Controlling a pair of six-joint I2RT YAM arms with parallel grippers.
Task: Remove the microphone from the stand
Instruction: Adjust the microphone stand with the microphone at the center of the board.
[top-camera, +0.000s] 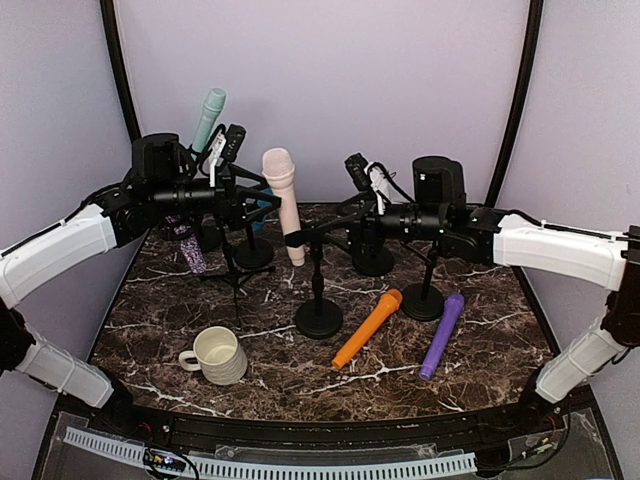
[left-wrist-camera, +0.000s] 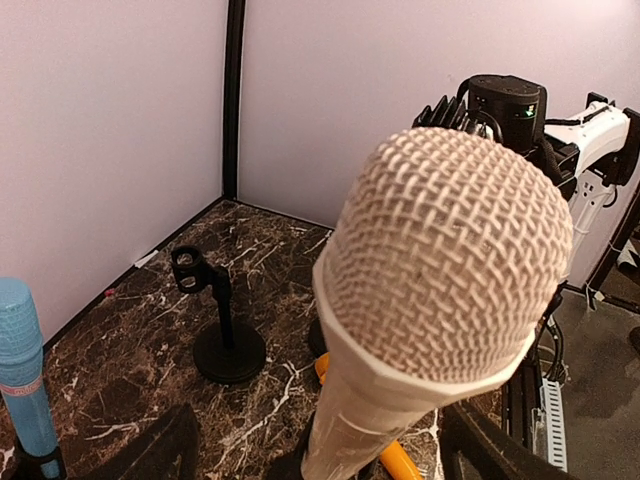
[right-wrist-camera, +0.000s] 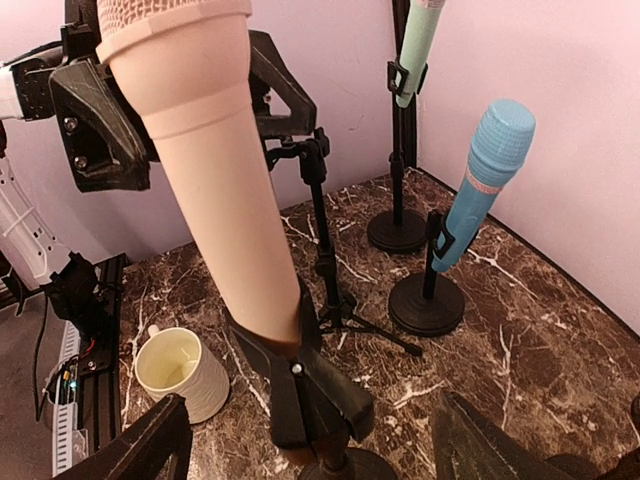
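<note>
Closest to the lens loomed the pink microphone (left-wrist-camera: 440, 290), seated tilted in the clip of its black stand (top-camera: 318, 300) near the middle of the marble table (top-camera: 480, 350). From where I stood, the left gripper (left-wrist-camera: 325, 448) hung level with the mesh head, its jaws well apart on either side and not touching it. The right gripper (right-wrist-camera: 318, 442) sat lower by the clip, its jaws spread wide too, gripping nothing. Nearer the arms' bases lay a purple microphone (top-camera: 442, 335) and an orange microphone (top-camera: 367, 328), with a cream mug (top-camera: 218, 355) on the left arm's side.
</note>
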